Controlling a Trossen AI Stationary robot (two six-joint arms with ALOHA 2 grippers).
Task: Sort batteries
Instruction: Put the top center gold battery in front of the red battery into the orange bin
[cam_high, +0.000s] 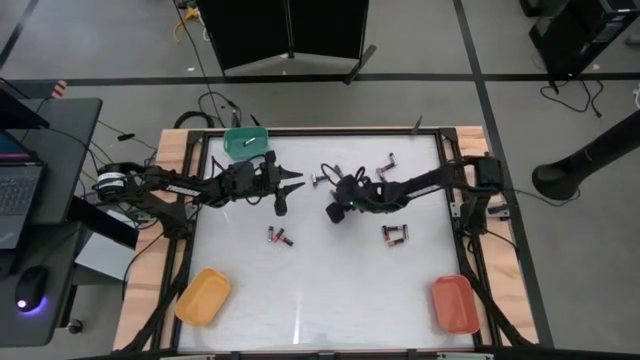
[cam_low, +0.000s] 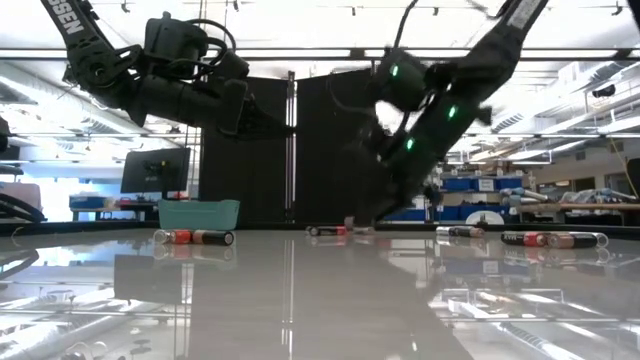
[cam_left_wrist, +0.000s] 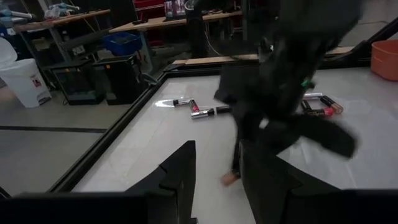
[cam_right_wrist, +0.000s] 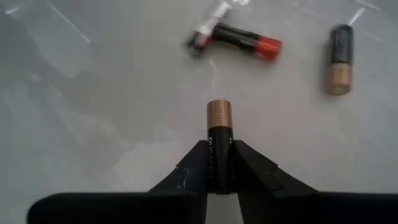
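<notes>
The green tray (cam_high: 244, 141) sits at the desk's (cam_high: 320, 300) far left corner with a small pale item inside, possibly a battery, though it is too small to tell. The yellow tray (cam_high: 203, 296) at the near left corner and the orange tray (cam_high: 454, 303) at the near right corner show nothing inside.

The right tool (cam_right_wrist: 218, 163) is down at the desk's middle, its fingers pinched onto a black battery with a copper end (cam_right_wrist: 219, 134), which sticks out past the fingertips. Just beyond lie a red-tipped battery (cam_right_wrist: 239, 38) and another black-and-copper one (cam_right_wrist: 340, 58). More loose batteries (cam_high: 280, 236) lie in small groups across the desk.

The left tool (cam_high: 283, 193) hangs above the desk near the green tray, fingers partly apart and holding nothing.
</notes>
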